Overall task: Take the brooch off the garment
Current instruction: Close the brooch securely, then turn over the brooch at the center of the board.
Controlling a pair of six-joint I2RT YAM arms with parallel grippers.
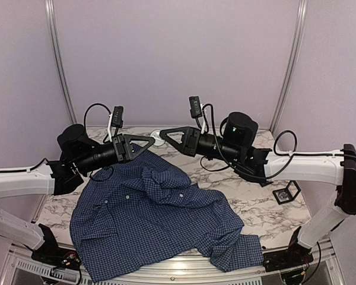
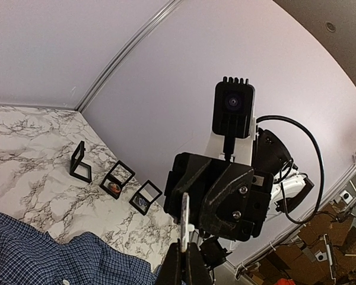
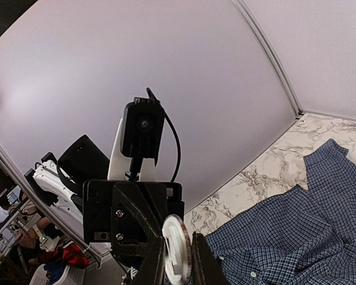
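Observation:
The garment (image 1: 148,219), a dark blue checked shirt, lies crumpled on the marble table; it also shows in the left wrist view (image 2: 41,255) and the right wrist view (image 3: 296,237). My two grippers meet tip to tip above its collar end. A small pale round disc, the brooch (image 1: 158,138), is between them, off the shirt. In the left wrist view my left gripper (image 2: 186,252) pinches the brooch (image 2: 184,217) edge-on. In the right wrist view my right gripper (image 3: 178,264) is closed around the brooch (image 3: 177,249). No orange shows on it.
Three small black display frames (image 2: 117,180) stand in a row on the marble at the far right, one holding a bluish piece (image 2: 142,203). One frame shows in the top view (image 1: 286,192). White walls and metal posts enclose the table.

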